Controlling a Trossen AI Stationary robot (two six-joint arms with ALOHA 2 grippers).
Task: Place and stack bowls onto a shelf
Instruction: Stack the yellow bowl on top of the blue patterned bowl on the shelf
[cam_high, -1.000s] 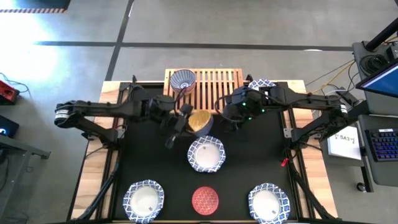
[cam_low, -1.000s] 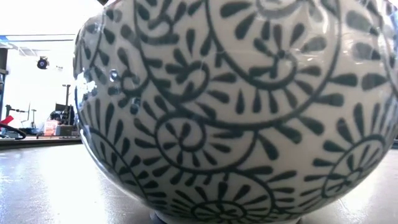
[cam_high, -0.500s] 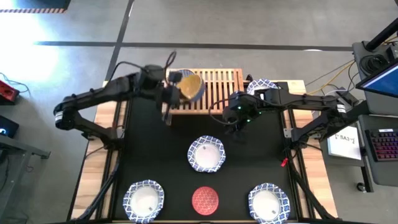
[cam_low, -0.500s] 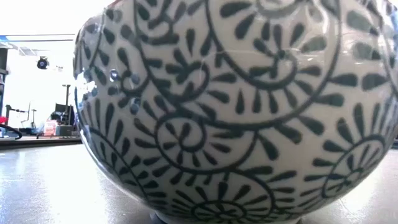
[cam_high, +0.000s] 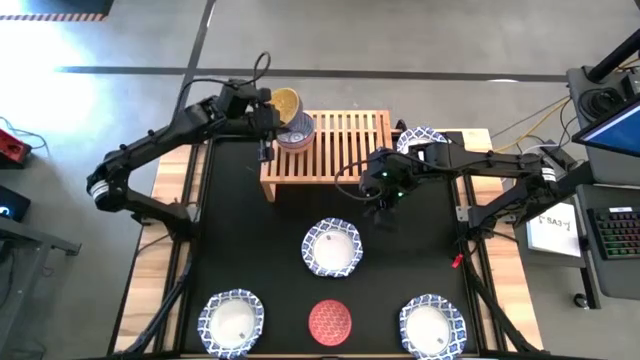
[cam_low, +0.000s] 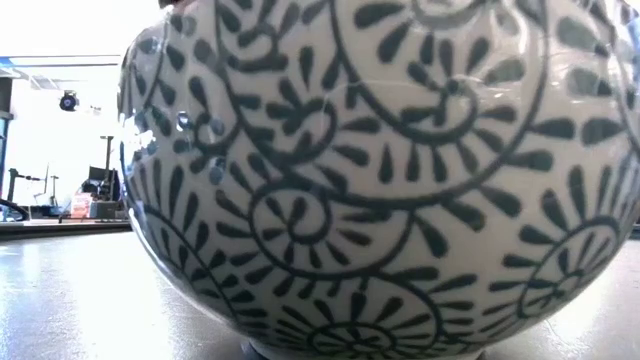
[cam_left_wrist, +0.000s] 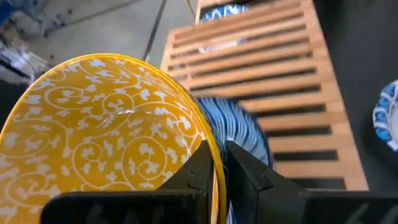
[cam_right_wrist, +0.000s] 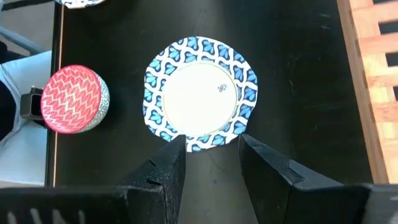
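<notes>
At the shelf's far-left corner: the left gripper (cam_high: 272, 118) is holding the yellow bowl (cam_high: 285, 101) tilted on edge, above and just beyond the blue bowl (cam_high: 296, 131) that is sitting on the slats.
Left jaws: the two fingers are pinching the yellow bowl's rim (cam_left_wrist: 214, 168), one inside and one outside.
Shelf: the shelf (cam_high: 345, 140) is standing at the table's far edge; one small blue bowl is resting on its left end, and the remaining slats are showing bare wood.
Right gripper: the right gripper (cam_high: 383, 196) is hovering just in front of the shelf, jaws spread and holding nothing, looking down on the middle white bowl (cam_right_wrist: 200, 93).
Other bowls: three white bowls are waiting on the black mat, two at the near corners (cam_high: 231, 322) (cam_high: 432, 324), with the red bowl (cam_high: 330, 321) between them; another white one (cam_high: 421, 137) is peeking out beside the shelf's right end.
Step in hand: seemingly nesting the yellow bowl into the blue one.
Next move: it is calling for levelling the bowl, centring it over the blue rim, lowering, then releasing.
Low view: a patterned white bowl (cam_low: 390, 180) is filling it.
</notes>
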